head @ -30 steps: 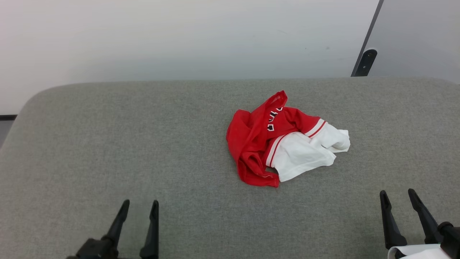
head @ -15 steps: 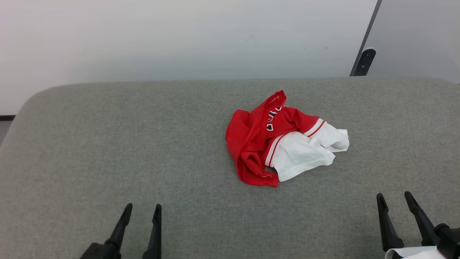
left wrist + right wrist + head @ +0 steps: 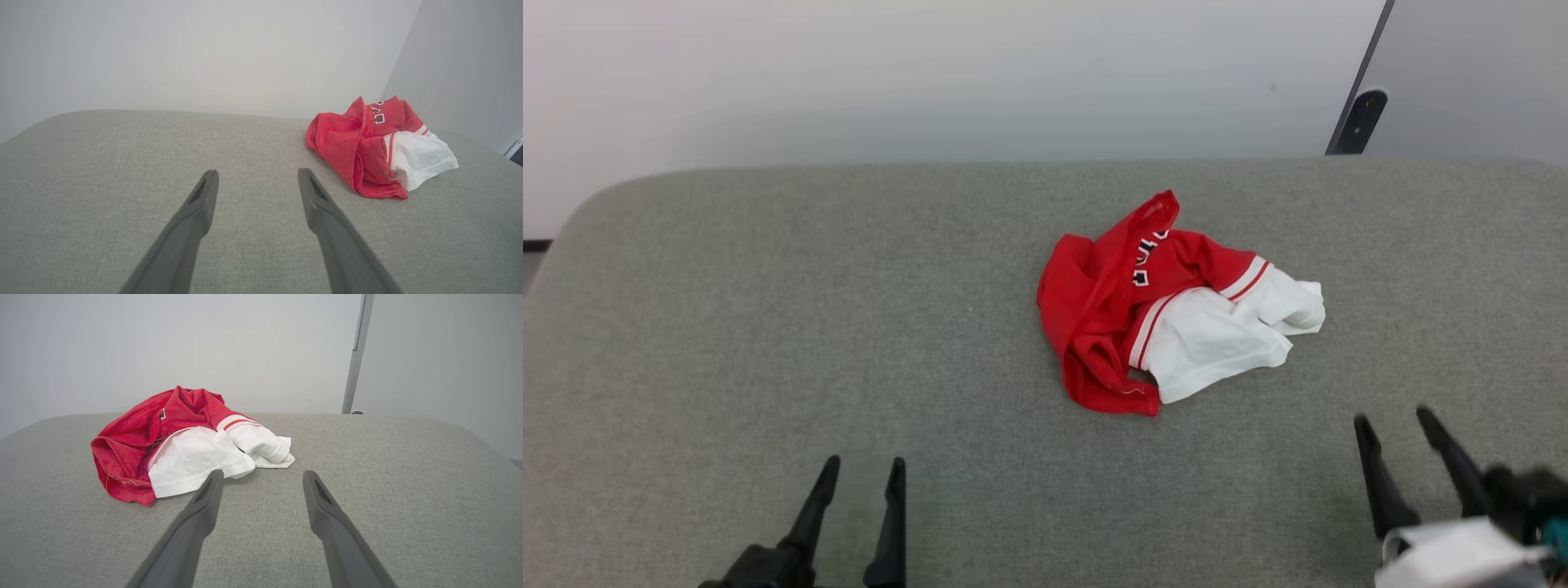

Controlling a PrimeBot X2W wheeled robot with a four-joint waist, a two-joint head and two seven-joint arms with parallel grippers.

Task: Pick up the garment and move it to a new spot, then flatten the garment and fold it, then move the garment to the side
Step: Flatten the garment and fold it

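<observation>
The garment (image 3: 1168, 306) lies crumpled in a heap on the grey fabric surface (image 3: 768, 327), right of centre: red body, white sleeves with striped trim, bits of black lettering showing. It also shows at the right in the left wrist view as the garment (image 3: 376, 147), and left of centre in the right wrist view as the garment (image 3: 184, 445). My left gripper (image 3: 862, 474) is open at the lower left, well short of the cloth. My right gripper (image 3: 1392, 420) is open at the lower right, near the white sleeve, touching nothing.
A pale wall (image 3: 931, 73) rises behind the surface's far edge. A dark post with a bracket (image 3: 1360, 114) stands at the back right. The grey surface rounds off at its far left corner (image 3: 596, 212).
Both grippers have crept forward toward the garment, the right one further. The head camera has shifted slightly. The garment lies as before.
</observation>
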